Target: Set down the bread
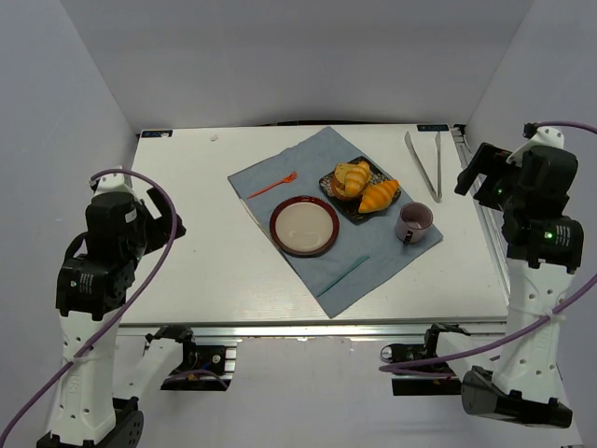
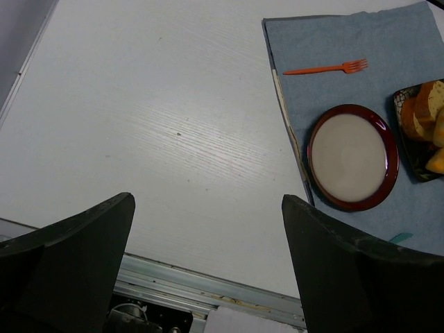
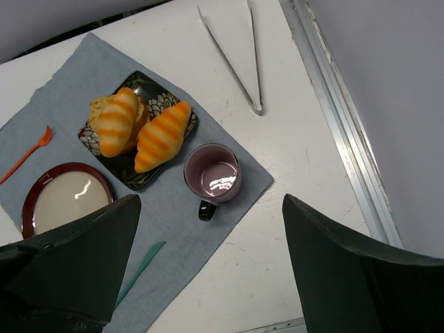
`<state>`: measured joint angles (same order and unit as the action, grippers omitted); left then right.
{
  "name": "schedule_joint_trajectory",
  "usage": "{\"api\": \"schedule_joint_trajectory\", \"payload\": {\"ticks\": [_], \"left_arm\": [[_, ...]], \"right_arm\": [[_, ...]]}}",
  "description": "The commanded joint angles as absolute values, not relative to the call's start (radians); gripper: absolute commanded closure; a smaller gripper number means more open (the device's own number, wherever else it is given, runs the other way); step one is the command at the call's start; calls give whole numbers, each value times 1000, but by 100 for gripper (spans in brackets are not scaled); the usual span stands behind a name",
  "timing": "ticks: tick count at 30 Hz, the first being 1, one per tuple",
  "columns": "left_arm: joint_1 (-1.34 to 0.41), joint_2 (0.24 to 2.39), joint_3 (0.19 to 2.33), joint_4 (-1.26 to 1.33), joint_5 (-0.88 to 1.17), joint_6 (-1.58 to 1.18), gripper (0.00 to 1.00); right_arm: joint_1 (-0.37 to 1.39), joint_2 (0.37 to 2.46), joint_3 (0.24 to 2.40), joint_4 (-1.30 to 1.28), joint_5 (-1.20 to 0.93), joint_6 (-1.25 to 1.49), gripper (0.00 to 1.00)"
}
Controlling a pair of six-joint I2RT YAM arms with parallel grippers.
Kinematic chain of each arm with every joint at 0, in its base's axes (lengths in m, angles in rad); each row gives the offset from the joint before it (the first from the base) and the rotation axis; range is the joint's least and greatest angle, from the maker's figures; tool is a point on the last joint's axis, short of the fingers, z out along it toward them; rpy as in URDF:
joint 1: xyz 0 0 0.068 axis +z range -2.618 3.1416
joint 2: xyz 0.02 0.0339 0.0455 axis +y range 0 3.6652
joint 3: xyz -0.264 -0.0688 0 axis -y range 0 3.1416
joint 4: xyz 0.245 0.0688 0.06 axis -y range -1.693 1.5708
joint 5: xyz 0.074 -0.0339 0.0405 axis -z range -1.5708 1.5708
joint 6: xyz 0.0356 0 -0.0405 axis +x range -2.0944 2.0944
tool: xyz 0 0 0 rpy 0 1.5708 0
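Two croissant-shaped rolls lie side by side on a dark patterned square tray (image 1: pixel 338 200): a pale golden one (image 1: pixel 350 176) and a darker orange one (image 1: pixel 379 195). The right wrist view shows both, the pale roll (image 3: pixel 116 120) resting on a sliced bun and the orange roll (image 3: pixel 163 136) to its right. The left wrist view cuts them off at its right edge (image 2: pixel 424 111). My left gripper (image 2: pixel 208 201) is open and empty over bare table, far left of the tray. My right gripper (image 3: pixel 211 201) is open and empty, raised near the table's right side.
A blue cloth (image 1: pixel 280 163) holds the tray, a red-rimmed round plate (image 1: pixel 304 225), a purple mug (image 1: pixel 414 222), an orange fork (image 1: pixel 272 185) and a teal knife (image 1: pixel 343 275). Metal tongs (image 1: pixel 424 163) lie right of the cloth. White walls enclose the table.
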<state>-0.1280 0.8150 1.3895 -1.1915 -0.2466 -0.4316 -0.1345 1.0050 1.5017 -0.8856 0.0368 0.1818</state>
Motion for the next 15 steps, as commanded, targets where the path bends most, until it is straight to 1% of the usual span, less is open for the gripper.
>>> {"api": "schedule_joint_trajectory", "payload": {"ticks": [1,4,8,11,12,14,15], "left_arm": [[-138,795,1402,-1212,-273,-426,2],[-141,807,1401,-1201,-253,-420,2],[-143,841,1430,-1177,-222,-410,2],[-143,880,1457,-1154,-245,-400,2],[-143,891,1463,-1146,-245,-397,2],[-143,928,1486,-1120,-241,-374,2],[-143,940,1491,-1108,-245,-364,2]], "right_arm": [[-133,936,1505,-852,46,160,11],[-133,926,1468,-802,46,127,11],[-133,1008,1465,-729,12,86,11],[-133,1167,1500,-680,21,57,11],[-133,1254,1529,-666,18,23,11],[-133,1337,1557,-619,24,5,11],[-133,1412,1574,-598,47,-44,11]]}}
